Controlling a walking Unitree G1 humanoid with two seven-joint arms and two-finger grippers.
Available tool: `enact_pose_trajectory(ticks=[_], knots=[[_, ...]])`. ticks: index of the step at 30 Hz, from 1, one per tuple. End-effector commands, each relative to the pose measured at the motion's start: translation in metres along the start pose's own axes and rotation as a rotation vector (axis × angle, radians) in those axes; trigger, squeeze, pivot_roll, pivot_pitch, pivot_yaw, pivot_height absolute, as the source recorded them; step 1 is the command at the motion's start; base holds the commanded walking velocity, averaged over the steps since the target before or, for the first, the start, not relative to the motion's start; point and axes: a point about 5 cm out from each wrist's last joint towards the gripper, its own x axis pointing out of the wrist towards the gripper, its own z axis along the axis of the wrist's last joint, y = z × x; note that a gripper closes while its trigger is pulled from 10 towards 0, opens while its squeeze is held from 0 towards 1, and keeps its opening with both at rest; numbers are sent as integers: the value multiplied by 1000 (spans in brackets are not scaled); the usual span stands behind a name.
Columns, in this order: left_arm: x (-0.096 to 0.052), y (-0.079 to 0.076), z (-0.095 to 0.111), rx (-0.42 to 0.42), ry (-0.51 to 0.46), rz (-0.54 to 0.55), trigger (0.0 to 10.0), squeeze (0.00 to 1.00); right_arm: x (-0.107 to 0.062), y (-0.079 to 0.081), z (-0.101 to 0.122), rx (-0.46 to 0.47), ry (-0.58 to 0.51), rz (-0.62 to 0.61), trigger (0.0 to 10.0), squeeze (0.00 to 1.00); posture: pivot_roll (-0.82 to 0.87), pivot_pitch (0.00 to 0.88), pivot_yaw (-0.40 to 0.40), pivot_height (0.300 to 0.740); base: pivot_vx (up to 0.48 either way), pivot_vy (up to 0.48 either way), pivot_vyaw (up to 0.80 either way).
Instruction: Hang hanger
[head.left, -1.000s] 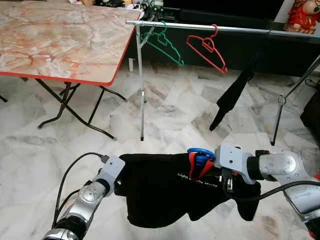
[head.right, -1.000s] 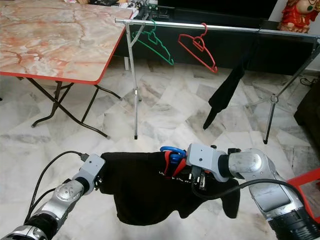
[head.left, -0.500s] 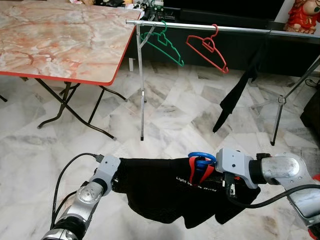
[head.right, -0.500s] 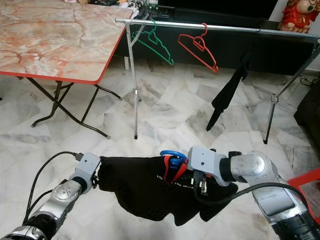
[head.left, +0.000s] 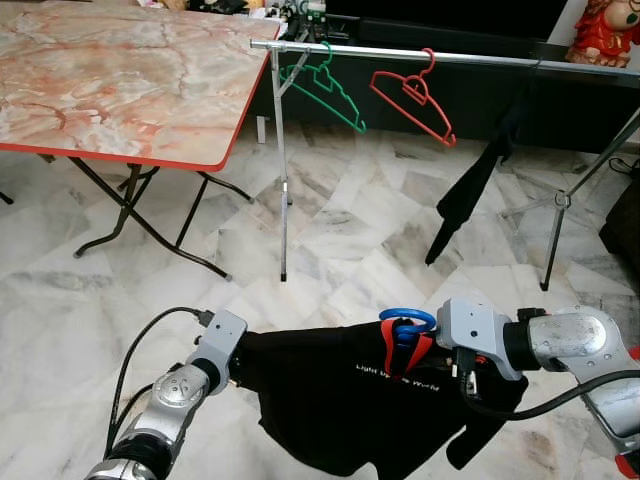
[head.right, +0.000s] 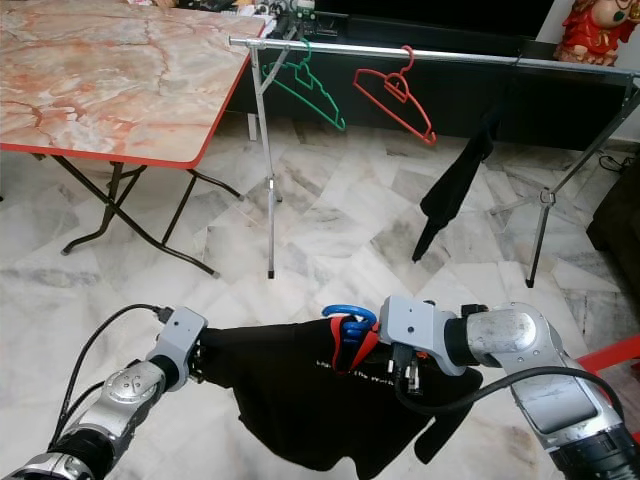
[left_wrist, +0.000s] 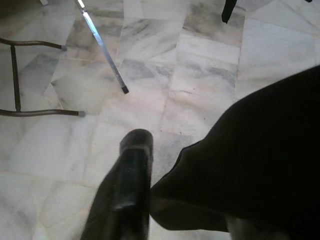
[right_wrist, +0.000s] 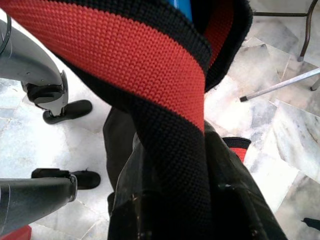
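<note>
A black T-shirt (head.left: 320, 400) with a red-trimmed collar (right_wrist: 135, 65) hangs on a blue hanger (head.left: 406, 321), stretched between both grippers low in front of me. My left gripper (head.left: 240, 368) is shut on the shirt's left edge; one black finger (left_wrist: 132, 185) lies against the cloth (left_wrist: 260, 165). My right gripper (head.left: 420, 352) is shut on the collar at the hanger's neck, and the blue hook stands up above it. Farther ahead a silver clothes rail (head.left: 400, 52) spans the room well above the grippers.
A green hanger (head.left: 325, 85), a red hanger (head.left: 415, 95) and a black garment (head.left: 470, 190) hang on the rail. A marble-top folding table (head.left: 110, 80) stands at the left. The rail's stand leg (head.left: 283, 200) drops to the marble floor (head.left: 330, 230).
My right gripper has shifted slightly with the hanger. The shirt has swung, and its hem now hangs lower. The black garment on the rail sways a little.
</note>
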Motion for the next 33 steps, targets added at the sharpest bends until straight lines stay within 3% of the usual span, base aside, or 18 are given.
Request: enact_pose_trajectory(ticks=[1,24,33], knots=[[0,-10,-4,8,0,-39,0,0,-5,-5,13,-37,-63,-36,10000,0,1,168,-90,740,0,0,0],[0,-9,-4,14,4,-18,0,0,3,-10,8,-3,-54,-74,10000,0,9,147,-80,740,0,0,0],[-5,17,-6,-6,20,185,0,0,6,-16,-20,89,102,-173,10000,0,15,157,-85,740,0,0,0]])
